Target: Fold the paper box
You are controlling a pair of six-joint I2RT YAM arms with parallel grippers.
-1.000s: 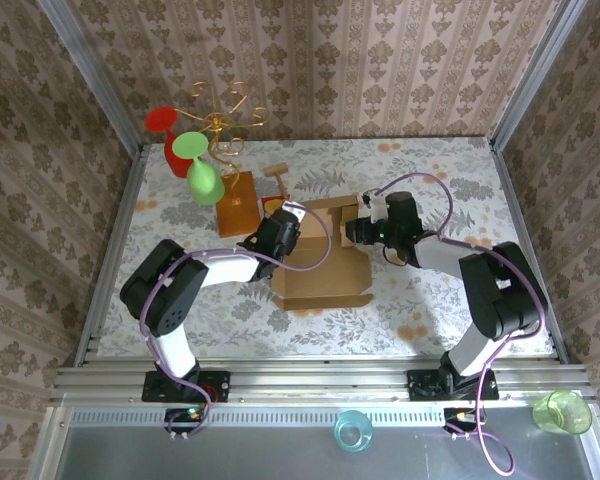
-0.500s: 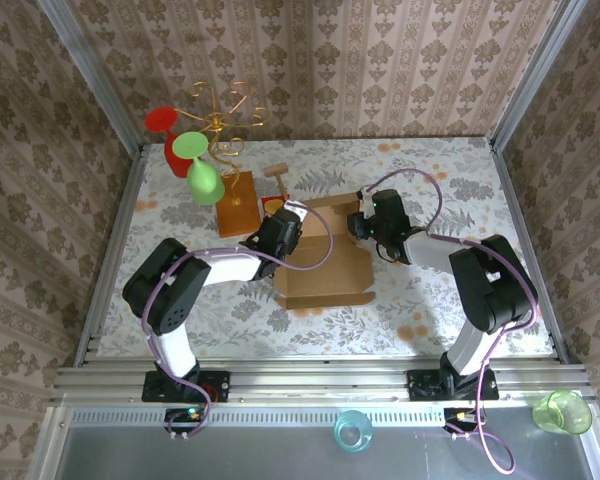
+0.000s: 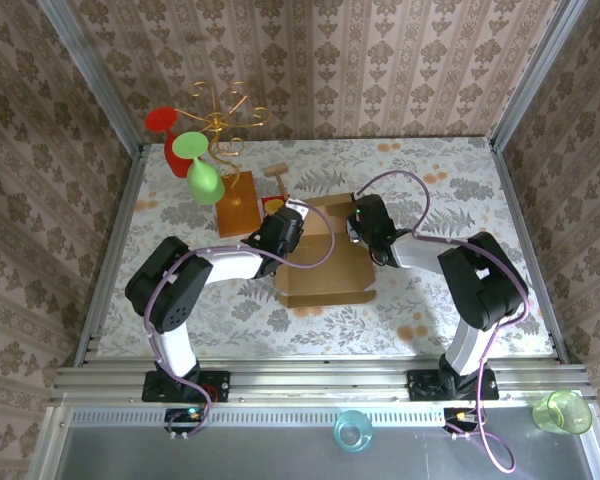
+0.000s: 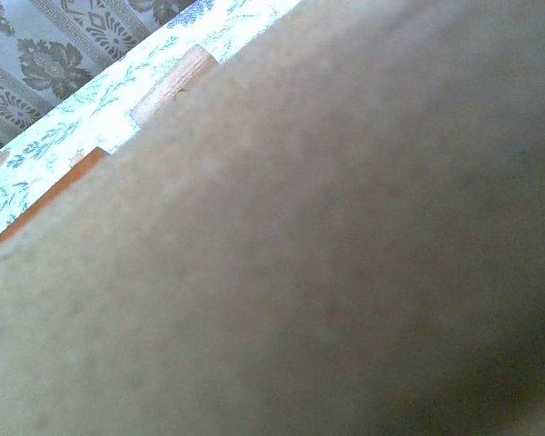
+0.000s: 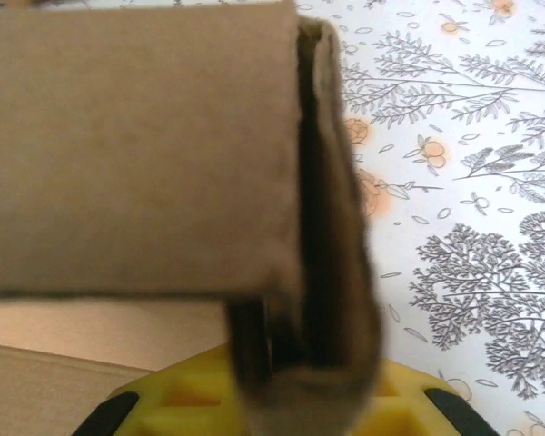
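The paper box (image 3: 325, 272) lies open-topped in the middle of the table, plain brown cardboard with its walls partly raised. My left gripper (image 3: 283, 226) is pressed against the box's back left corner. In the left wrist view the box wall (image 4: 327, 254) hides its fingers, and it stands shut. My right gripper (image 3: 363, 222) is at the back right corner. In the right wrist view a doubled-over wall of the box (image 5: 136, 145) runs edge-on into my right gripper (image 5: 304, 381), pinched between its yellow jaws.
An orange-brown wooden board (image 3: 238, 203) with a gold wire stand (image 3: 223, 115) beside a red goblet (image 3: 163, 125) and a green goblet (image 3: 202, 175) stands at the back left. A wooden mallet (image 3: 277, 178) lies behind the box. Metal rails edge the table.
My right gripper has turned at the box's back right wall and is closing on it. The left arm has stayed where it was.
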